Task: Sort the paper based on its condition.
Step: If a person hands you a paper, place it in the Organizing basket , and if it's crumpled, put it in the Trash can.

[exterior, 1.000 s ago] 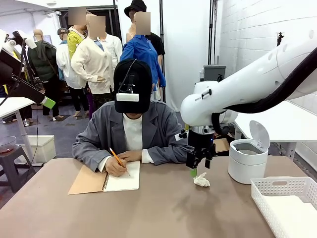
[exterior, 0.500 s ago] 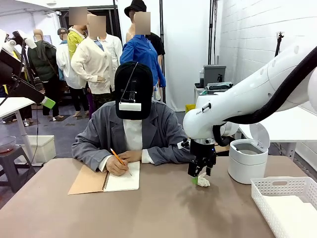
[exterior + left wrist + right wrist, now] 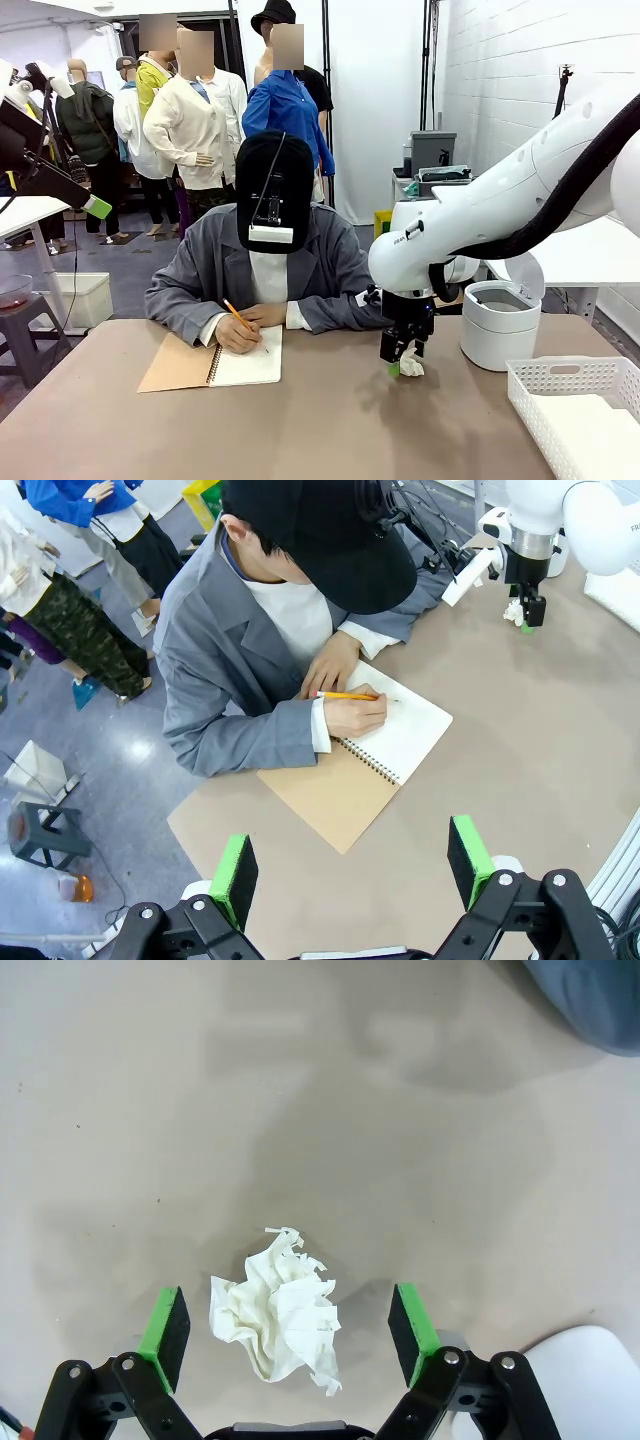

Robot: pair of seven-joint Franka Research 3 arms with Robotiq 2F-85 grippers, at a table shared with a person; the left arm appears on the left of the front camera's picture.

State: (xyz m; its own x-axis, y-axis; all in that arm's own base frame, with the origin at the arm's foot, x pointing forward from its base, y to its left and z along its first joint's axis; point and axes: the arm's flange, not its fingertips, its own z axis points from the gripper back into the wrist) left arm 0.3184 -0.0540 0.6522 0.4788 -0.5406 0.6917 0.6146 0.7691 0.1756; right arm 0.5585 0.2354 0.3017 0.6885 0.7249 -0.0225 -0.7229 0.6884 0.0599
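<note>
Right gripper (image 3: 290,1335): we see it spread wide just above the table (image 3: 300,430), a green pad (image 3: 168,1335) on either side of the paper ball, neither pad touching it
Paper ball (image 3: 278,1322): crumpled white wad lying on the tabletop between those open fingers; in our front view it sits beside the white bin (image 3: 498,322)
Left gripper (image 3: 352,865): we find it released, holding nothing, raised well above the table
Person's hand (image 3: 355,710): holds an orange pencil (image 3: 348,696) on the notebook (image 3: 372,760) page
Basket (image 3: 580,415): white, at the table's right near corner, a flat white sheet inside
</note>
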